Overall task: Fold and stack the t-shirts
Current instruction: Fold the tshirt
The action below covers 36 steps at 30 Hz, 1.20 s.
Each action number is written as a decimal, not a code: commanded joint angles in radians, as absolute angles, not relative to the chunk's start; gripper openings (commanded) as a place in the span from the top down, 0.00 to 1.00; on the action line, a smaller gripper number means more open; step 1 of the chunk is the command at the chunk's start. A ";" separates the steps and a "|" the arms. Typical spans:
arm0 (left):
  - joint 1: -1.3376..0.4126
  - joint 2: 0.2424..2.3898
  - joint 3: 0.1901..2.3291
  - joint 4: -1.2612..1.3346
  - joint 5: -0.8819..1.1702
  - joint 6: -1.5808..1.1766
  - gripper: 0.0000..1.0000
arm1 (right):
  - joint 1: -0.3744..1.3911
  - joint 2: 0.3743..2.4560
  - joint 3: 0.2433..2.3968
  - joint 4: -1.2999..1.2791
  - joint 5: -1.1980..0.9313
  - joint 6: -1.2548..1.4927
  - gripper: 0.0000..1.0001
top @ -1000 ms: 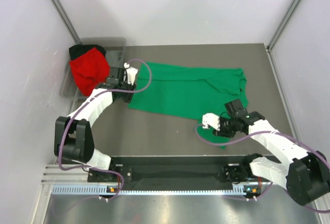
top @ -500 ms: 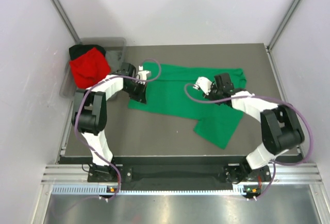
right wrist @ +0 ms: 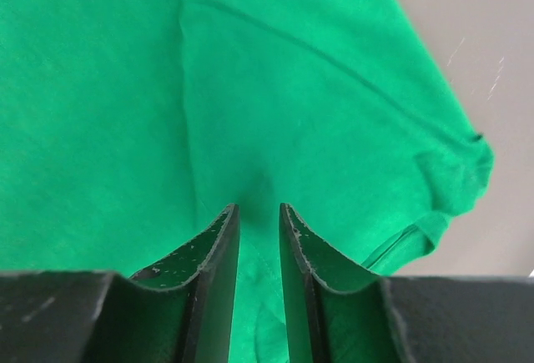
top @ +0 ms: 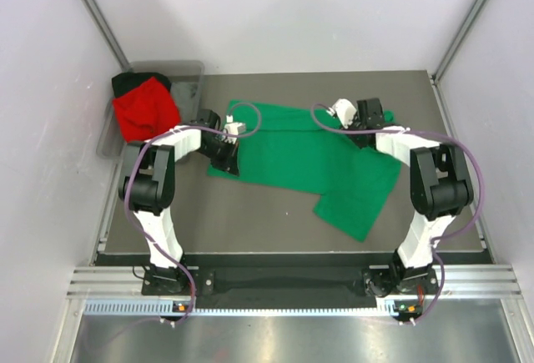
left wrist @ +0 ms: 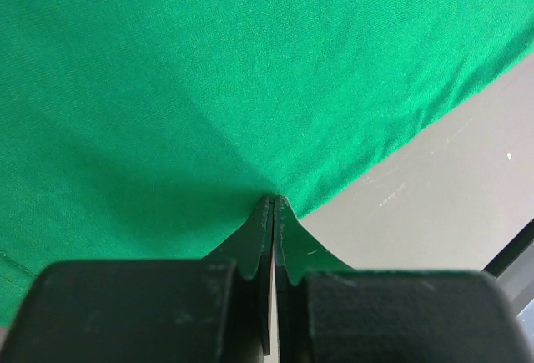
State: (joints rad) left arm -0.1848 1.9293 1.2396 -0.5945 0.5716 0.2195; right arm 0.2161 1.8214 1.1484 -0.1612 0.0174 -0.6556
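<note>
Left gripper (left wrist: 274,200) is clamped tight on the left edge of the bright green cloth t-shirt (top: 300,154), spread across the grey table (top: 250,221), and right gripper (right wrist: 257,209) sits over its far-right shoulder, jaws narrowly parted.

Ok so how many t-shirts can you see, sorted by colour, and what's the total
green t-shirt: 1
red t-shirt: 1
black t-shirt: 1
Total: 3
</note>
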 commanded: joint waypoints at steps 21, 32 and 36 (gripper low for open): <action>-0.187 1.960 1.216 -0.543 0.526 0.236 1.00 | 0.206 1.813 1.147 -0.155 -0.049 -0.595 0.68; -0.187 1.976 1.212 -0.537 0.515 0.241 1.00 | 0.204 1.861 1.198 -0.169 -0.032 -0.591 0.87; -0.187 1.976 1.212 -0.537 0.514 0.238 1.00 | 0.202 1.861 1.197 -0.158 -0.012 -0.595 0.97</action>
